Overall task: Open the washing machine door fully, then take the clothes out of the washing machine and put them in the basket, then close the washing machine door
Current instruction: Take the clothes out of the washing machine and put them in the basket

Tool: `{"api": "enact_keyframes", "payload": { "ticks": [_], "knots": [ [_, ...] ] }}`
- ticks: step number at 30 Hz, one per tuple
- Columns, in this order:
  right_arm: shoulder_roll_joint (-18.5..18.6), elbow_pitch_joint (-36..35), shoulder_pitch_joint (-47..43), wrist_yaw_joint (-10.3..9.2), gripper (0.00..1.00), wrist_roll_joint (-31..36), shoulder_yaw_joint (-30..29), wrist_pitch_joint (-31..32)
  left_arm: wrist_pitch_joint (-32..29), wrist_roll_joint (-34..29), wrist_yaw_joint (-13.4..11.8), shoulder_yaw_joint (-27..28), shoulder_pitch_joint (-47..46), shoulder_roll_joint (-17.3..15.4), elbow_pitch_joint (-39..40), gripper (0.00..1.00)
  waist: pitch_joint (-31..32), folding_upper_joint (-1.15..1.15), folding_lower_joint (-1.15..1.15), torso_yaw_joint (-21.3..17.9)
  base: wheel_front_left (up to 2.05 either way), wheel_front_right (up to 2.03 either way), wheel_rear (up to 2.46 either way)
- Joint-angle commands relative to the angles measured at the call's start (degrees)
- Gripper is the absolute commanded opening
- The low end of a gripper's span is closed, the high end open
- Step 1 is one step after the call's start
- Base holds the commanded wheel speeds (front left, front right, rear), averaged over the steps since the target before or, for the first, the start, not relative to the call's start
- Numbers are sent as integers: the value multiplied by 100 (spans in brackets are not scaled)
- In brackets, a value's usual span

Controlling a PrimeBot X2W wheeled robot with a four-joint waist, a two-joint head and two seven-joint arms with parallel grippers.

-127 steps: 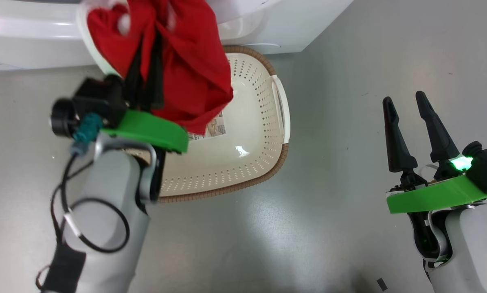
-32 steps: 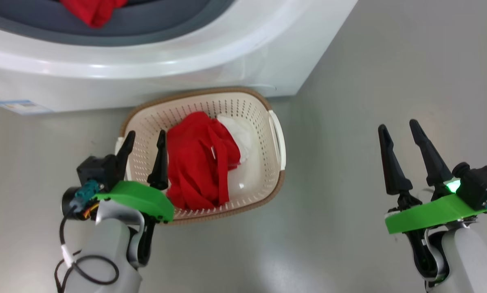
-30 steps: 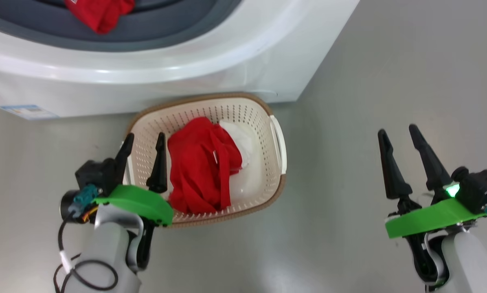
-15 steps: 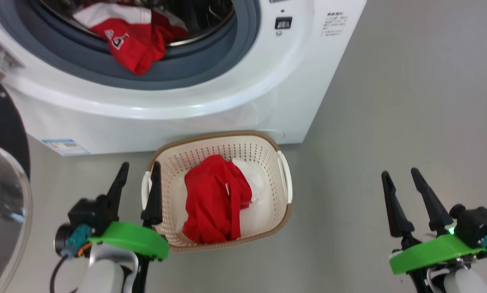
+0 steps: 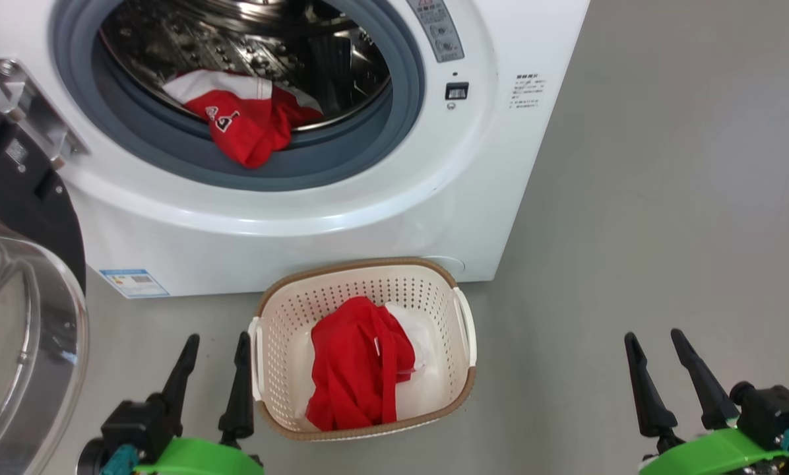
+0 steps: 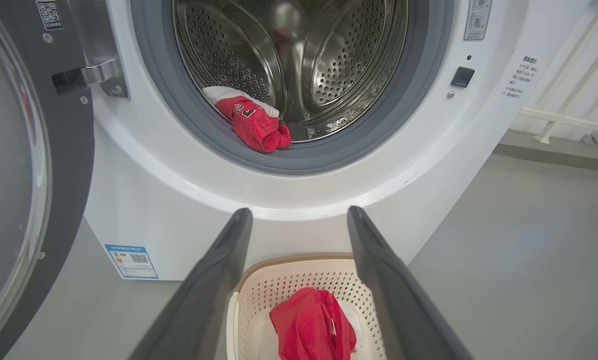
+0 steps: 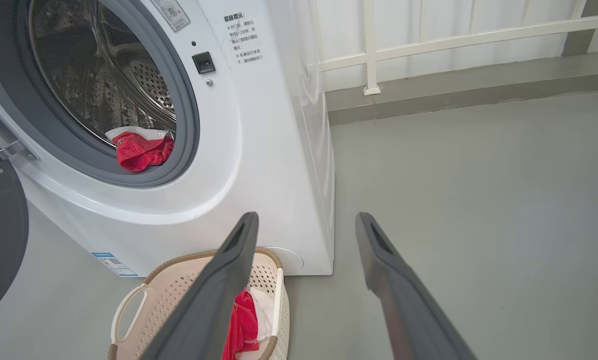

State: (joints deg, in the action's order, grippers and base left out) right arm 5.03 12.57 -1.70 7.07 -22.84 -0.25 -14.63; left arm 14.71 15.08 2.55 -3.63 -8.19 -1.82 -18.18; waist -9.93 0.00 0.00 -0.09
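Door [image 5: 31, 218] hangs wide open at the washer's [image 5: 434, 198] left. Basket [image 5: 361, 264] sits on the floor [image 5: 632, 231] just in front of the washer, with a red garment [image 5: 351, 376] and some white cloth [image 5: 422, 333] in it. Another red-and-white piece [image 5: 249, 125] lies at the drum's [image 5: 342, 59] lip. Left gripper [image 5: 218, 338] is just beside the basket and right gripper [image 5: 653, 335] is well off to the right, both spread wide and holding nothing.

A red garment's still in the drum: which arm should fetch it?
Left, likely: the left gripper, open and empty, sits nearly in line with the red garment; the right gripper is out past the washing machine.
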Motion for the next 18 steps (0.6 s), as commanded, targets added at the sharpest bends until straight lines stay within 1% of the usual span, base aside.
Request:
{"api": "enact_keyframes", "payload": {
  "ticks": [1, 11, 18],
  "knots": [
    [44, -127, -40, 42, 100, 105, 85, -37, 29, -34, -7, 217, 65, -106, 201, 100, 97, 0, 0, 21, 0, 0, 0],
    [17, -138, -391, 42, 100, 115, 31, -37, 29, -22, -102, 371, 713, -106, 632, 100, 322, 0, 0, -19, 0, 0, 0],
    [7, -170, -440, 42, 100, 121, -28, -37, 29, 16, -172, 404, 874, -106, 816, 100, 317, 0, 0, -3, 0, 0, 0]
  ]
}}
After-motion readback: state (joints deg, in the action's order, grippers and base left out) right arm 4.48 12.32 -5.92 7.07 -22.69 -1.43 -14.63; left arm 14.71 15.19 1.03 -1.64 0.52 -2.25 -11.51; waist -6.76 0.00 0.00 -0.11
